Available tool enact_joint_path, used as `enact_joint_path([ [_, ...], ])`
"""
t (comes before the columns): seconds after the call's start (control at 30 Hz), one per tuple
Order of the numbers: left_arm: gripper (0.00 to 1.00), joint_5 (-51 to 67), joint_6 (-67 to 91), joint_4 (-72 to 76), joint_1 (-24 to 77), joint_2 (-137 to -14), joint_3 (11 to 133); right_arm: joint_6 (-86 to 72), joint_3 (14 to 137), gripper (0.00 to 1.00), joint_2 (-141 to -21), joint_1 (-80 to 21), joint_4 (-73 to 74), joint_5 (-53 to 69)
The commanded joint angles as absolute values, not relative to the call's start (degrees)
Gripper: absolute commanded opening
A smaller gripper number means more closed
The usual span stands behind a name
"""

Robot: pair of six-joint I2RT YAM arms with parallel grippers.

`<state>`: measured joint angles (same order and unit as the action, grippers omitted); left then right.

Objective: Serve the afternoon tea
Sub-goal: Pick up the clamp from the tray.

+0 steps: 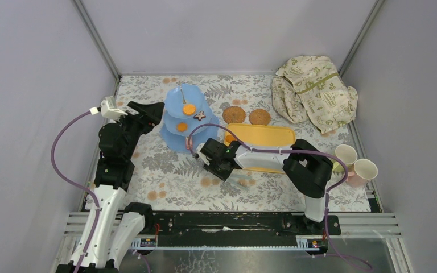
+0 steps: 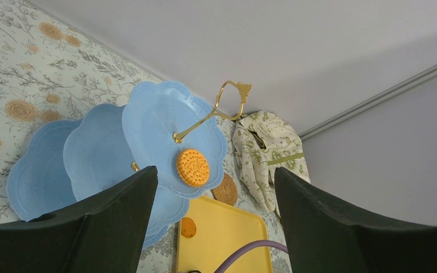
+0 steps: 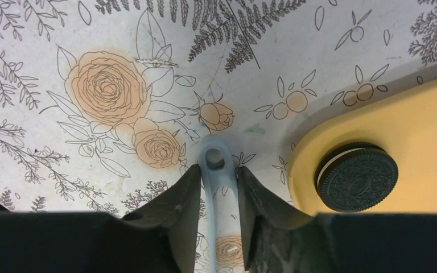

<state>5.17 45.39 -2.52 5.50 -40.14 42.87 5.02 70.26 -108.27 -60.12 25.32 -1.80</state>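
Three-tier stand [image 1: 176, 139] upright; left gripper [image 2: 213, 176] apart, right gripper [image 3: 219, 173] clamped on tongs handle [image 3: 216, 142].

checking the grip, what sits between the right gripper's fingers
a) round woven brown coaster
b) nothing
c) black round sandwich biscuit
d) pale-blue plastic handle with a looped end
d: the right gripper clamps the pale-blue plastic handle with a looped end; the black round sandwich biscuit lies apart on the yellow rectangular tray.
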Motion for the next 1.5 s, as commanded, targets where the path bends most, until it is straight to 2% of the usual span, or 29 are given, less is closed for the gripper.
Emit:
enact_joint_path([
  [0.0, 0.82, 5.33, 44.6, -0.89, 5.71, -39.42, 42.32, 5.67, 70.42, 0.29, -109.55, -60.31, 26.05, -2.19],
  [0.07, 0.82, 5.25, 44.71, -0.9, 5.79, -39.31, 42.29, 5.32, 69.91, 0.24, -109.0, -60.33, 26.1, -1.94],
  [0.77, 0.82, 4.14, 45.15, -1.95, 5.77, -38.59, 43.35, -1.92, 68.04, 0.2, -92.11, -60.47, 22.59, -1.64],
  [0.93, 0.82, 4.14, 45.35, -1.93, 5.72, -38.71, 43.59, -5.03, 64.04, 0.21, -86.25, -60.48, 16.89, -5.58],
  [1.23, 0.81, 5.91, 44.68, -1.86, 5.76, -38.58, 42.72, -11.36, 52.76, 0.24, -76.79, -60.37, -3.01, -20.22],
  [1.47, 0.8, 11.59, 42.47, -0.54, 6.82, -38.82, 41.66, -14.39, 50.74, 0.24, -73.16, -59.19, -8.96, -25.37],
])
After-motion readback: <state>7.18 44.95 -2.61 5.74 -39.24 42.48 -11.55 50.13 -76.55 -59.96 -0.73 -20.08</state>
